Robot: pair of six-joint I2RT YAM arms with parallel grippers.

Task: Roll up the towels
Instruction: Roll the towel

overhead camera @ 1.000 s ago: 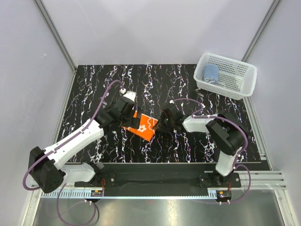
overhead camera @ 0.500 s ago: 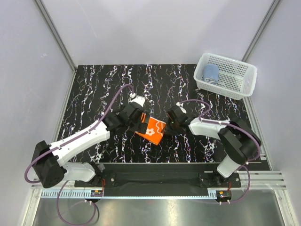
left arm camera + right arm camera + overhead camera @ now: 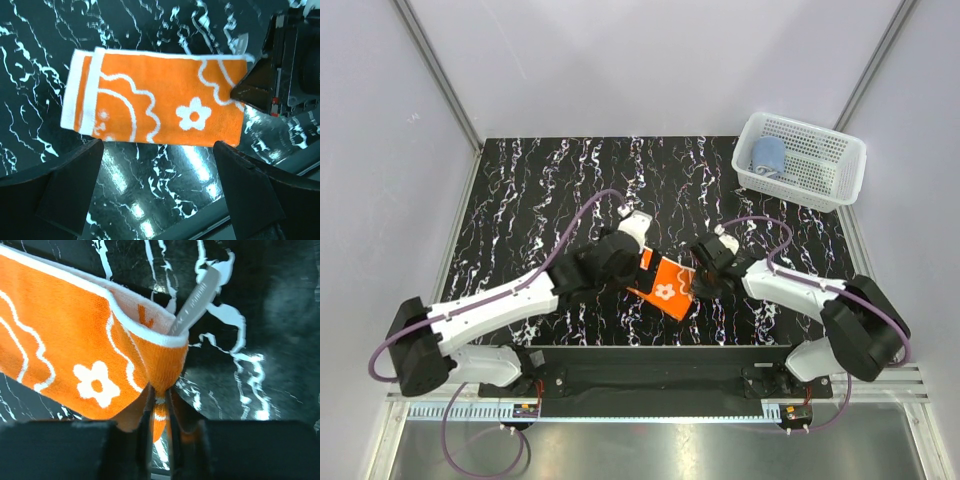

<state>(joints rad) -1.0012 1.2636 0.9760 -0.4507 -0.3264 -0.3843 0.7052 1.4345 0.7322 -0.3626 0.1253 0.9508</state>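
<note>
The right gripper (image 3: 700, 282), jaws clamped on one end of the orange towel (image 3: 666, 290), is dragging it rightward and nearer the front edge of the marbled table (image 3: 520, 200) than a second ago. The left gripper (image 3: 632, 262) is following above it, jaws apart and empty. The orange towel is lying folded, not yet rolled; the blue towel (image 3: 768, 154) is sitting rolled in the basket (image 3: 842, 186).

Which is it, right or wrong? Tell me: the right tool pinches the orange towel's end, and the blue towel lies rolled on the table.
Wrong in one respect: the blue towel lies rolled in the basket, not on the table, as the top view shows. The right tool does pinch the orange towel.
</note>
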